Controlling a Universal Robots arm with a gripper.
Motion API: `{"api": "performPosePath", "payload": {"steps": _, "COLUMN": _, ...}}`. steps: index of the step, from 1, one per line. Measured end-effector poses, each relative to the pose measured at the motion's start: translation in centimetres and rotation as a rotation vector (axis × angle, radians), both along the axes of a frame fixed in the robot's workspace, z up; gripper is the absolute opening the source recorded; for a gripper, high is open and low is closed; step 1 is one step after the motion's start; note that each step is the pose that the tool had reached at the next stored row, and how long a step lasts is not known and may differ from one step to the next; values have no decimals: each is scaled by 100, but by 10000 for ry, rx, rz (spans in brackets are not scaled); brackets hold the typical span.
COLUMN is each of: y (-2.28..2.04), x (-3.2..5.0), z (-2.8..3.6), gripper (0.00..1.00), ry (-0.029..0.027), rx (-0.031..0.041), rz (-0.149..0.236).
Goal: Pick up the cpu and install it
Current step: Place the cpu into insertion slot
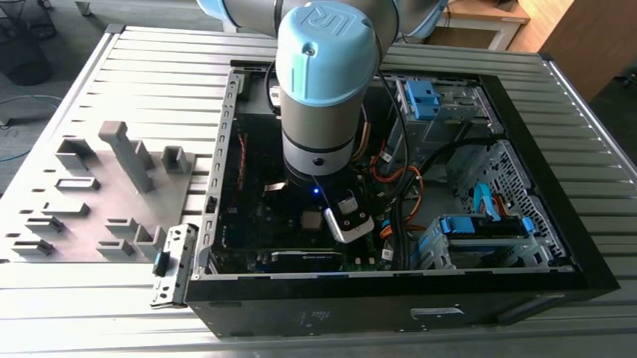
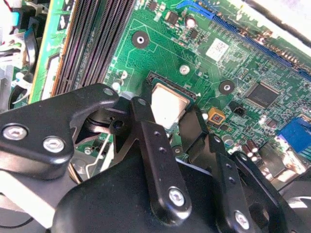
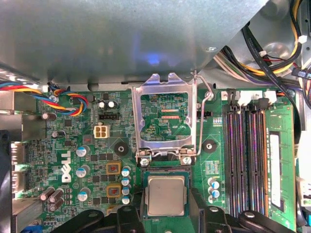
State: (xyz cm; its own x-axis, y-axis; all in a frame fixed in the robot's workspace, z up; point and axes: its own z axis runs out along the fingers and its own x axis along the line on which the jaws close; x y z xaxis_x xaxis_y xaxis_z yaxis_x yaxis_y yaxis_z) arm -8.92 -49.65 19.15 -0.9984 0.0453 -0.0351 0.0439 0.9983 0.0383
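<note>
My fingers are up against the cpu's edges, one on each side of the cpu. It lies flat in the motherboard socket, with the load frame flipped open beside it.

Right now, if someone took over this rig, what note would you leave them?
End effector: down inside the computer case, straddling the cpu; whether it grips cannot be told.
cpu: lying flat, metal top up, within the socket on the motherboard.
Done: cpu is at the socket.
Left: release not confirmed; the retention frame stands hinged open, not yet closed over the cpu.
</note>
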Motion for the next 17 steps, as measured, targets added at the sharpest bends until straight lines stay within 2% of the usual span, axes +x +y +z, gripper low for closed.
{"api": "performPosePath", "payload": {"steps": 5, "y": 0, "x": 0, "z": 0, "gripper": 51, "ry": -1, "rx": 0, "rz": -1}}
{"api": "performPosePath", "payload": {"steps": 6, "y": 0, "x": 0, "z": 0, "gripper": 57, "ry": 0, "rx": 0, "rz": -1}}
{"api": "performPosePath", "payload": {"steps": 12, "y": 0, "x": 4, "z": 0, "gripper": 57, "ry": 1, "rx": 0, "rz": 0}}
{"api": "performPosePath", "payload": {"steps": 17, "y": 0, "x": 47, "z": -4, "gripper": 57, "ry": 0, "rx": 2, "rz": 153}}
